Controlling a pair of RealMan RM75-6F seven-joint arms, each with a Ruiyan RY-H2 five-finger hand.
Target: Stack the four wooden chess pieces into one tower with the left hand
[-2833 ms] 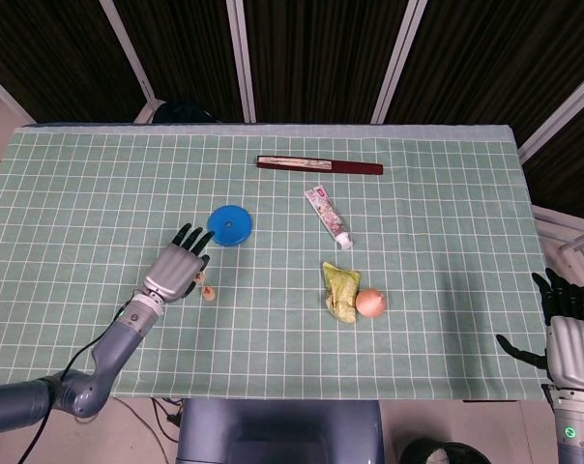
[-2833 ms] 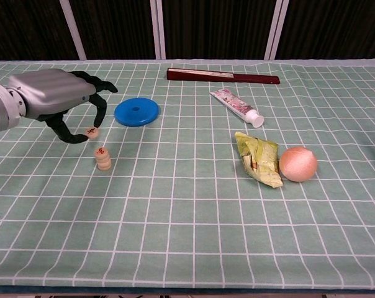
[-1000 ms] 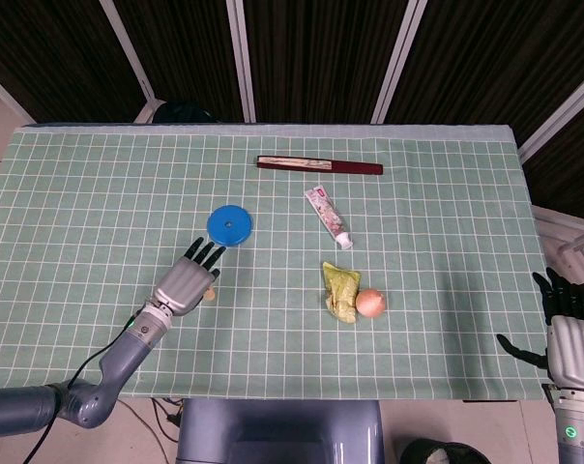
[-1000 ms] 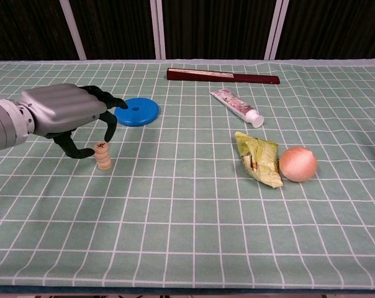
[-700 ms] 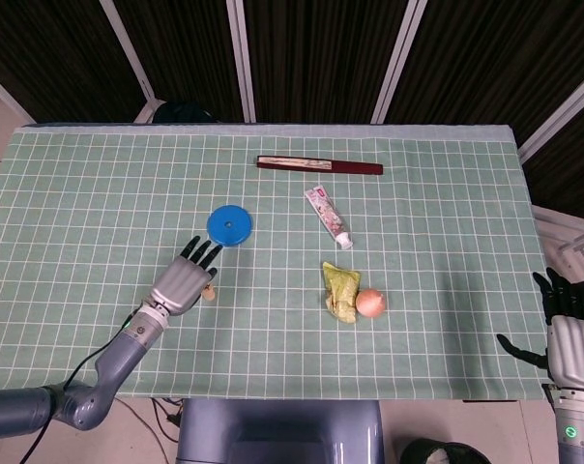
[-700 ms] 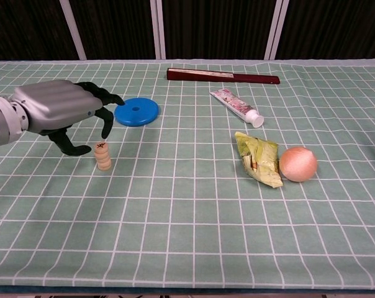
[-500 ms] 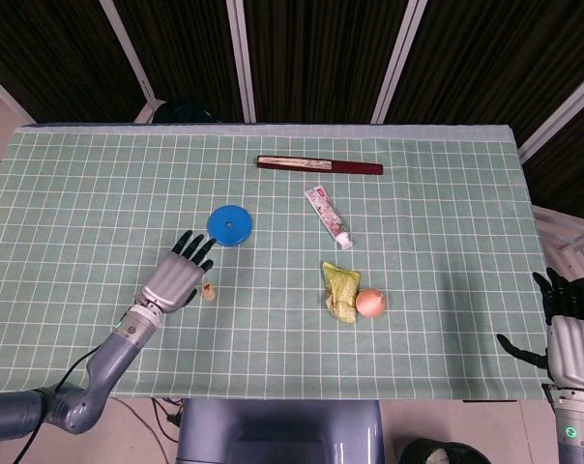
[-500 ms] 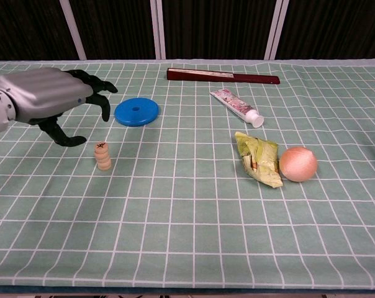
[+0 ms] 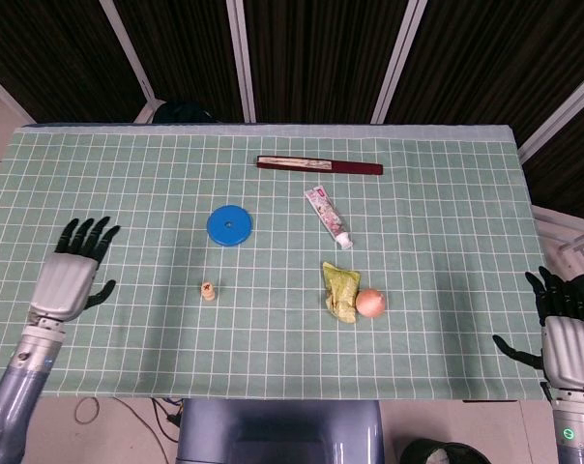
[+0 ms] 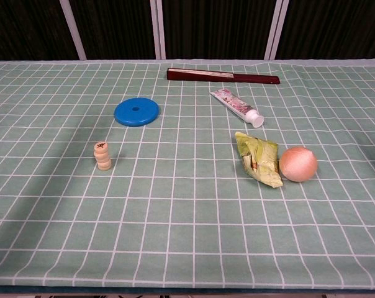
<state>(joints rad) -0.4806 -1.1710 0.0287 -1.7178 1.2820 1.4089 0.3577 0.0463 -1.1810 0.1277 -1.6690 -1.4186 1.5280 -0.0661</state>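
From the head view, the left hand (image 9: 68, 274) hung over the left side of the table (image 9: 447, 193), fingers spread and holding nothing, well apart from the chess pieces (image 9: 208, 290). Those stood as one small tower just below the blue disc (image 9: 228, 225). The right hand (image 9: 566, 338) sat off the right edge of the table, fingers apart and empty. A dark red case (image 9: 319, 165) lay near the far side, a tube (image 9: 329, 217) below it, and a yellow-green packet (image 9: 339, 291) touched an orange ball (image 9: 370, 303).

In the chest view neither hand showed. The tower (image 10: 102, 156) stood upright on the green grid cloth, a marked piece on top, with the blue disc (image 10: 136, 112) near behind it and the packet (image 10: 259, 159) and ball (image 10: 298, 164) well to the right. The stack looked like four pieces, so the job seemed done. The sound thing at this step was to keep the left hand away from the tower and avoid shaking the table, since so narrow a stack would likely topple at a light knock.
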